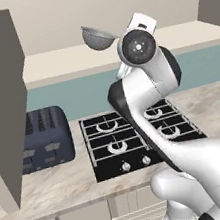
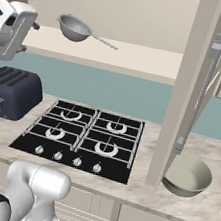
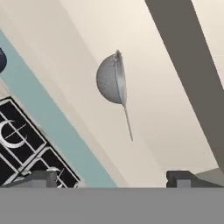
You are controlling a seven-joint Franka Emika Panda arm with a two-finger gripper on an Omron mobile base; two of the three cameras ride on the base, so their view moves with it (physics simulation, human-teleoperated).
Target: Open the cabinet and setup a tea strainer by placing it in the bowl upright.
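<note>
Gripper (image 3: 111, 177): jaws wide apart, empty, at bottom of hand view. Cabinet (image 2: 186, 89): door open, right of right base view. Gas hob (image 2: 80, 140): centre counter. Bowl (image 2: 188, 176): lower right, beside door. Tea strainer (image 3: 111, 81): on cabinet shelf, upper centre, clear of fingertips (image 3: 41, 178).

The tea strainer (image 2: 75, 28) is silver-grey metal with a finely speckled mesh cup and a thin pale wire handle. The bowl (image 2: 189, 176) is dull grey-olive with a lighter rim. The cabinet (image 2: 186, 89) is cream-beige, paler inside, with a silver bar handle (image 2: 202, 91). The stove (image 2: 80, 139) is black with white ring markings and grey grates. The toaster (image 1: 44, 138) is dark navy blue. The backsplash (image 2: 110, 91) is teal, the counter (image 1: 59, 189) marbled beige.
</note>
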